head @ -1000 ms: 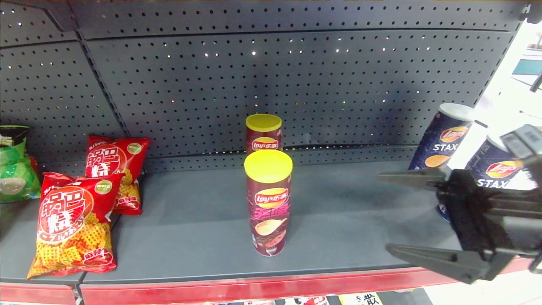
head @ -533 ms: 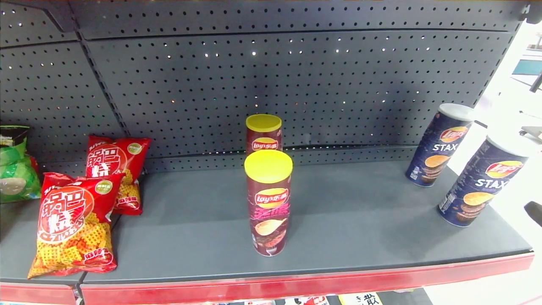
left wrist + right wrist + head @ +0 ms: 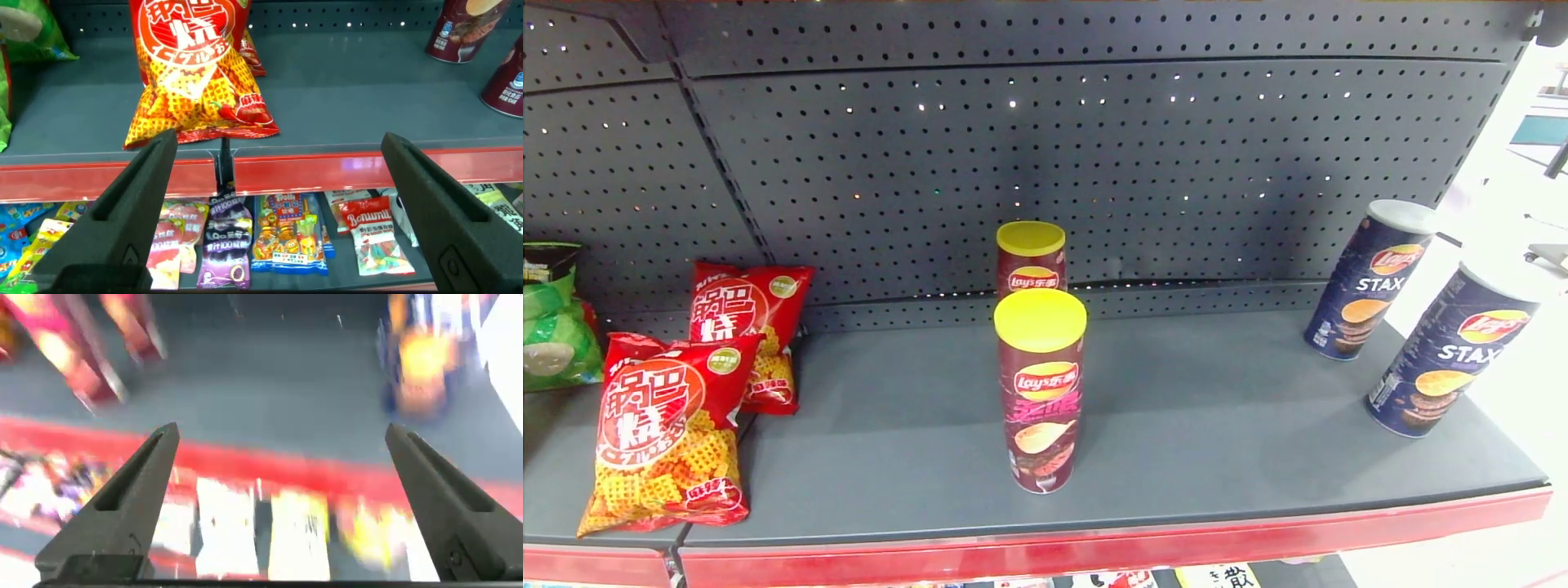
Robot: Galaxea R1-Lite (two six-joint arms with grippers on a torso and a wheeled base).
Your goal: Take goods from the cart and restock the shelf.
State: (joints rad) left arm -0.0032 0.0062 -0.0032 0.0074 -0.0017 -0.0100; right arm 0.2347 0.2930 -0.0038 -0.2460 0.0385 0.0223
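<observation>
Left gripper (image 3: 278,208): released, fingers spread wide, nothing between them. It points at the shelf (image 3: 1176,425) from just in front of the red front lip (image 3: 343,159). Ahead of it, just past the lip, the front red snack bag (image 3: 196,73) lies on the deck. Under the lip, near its fingertips, candy packets (image 3: 286,233) hang on the tier below.

Right gripper (image 3: 278,506): also released, fingers wide apart, empty. Its view is motion-blurred. The red lip lies ahead of it, with cans beyond it as smears.

Stock on the shelf:
- The front maroon can (image 3: 1041,392) stands upright mid-deck, off to the left gripper's right.
- The rear maroon can (image 3: 1031,257) stands directly behind it, at the pegboard back (image 3: 931,163).
- The rear blue can (image 3: 1368,278) and front blue can (image 3: 1454,351) stand upright at the right end, well apart from the maroon pair.
- The rear red snack bag (image 3: 747,327) leans behind the front one.
- The green bag (image 3: 547,327) is at the far left.
</observation>
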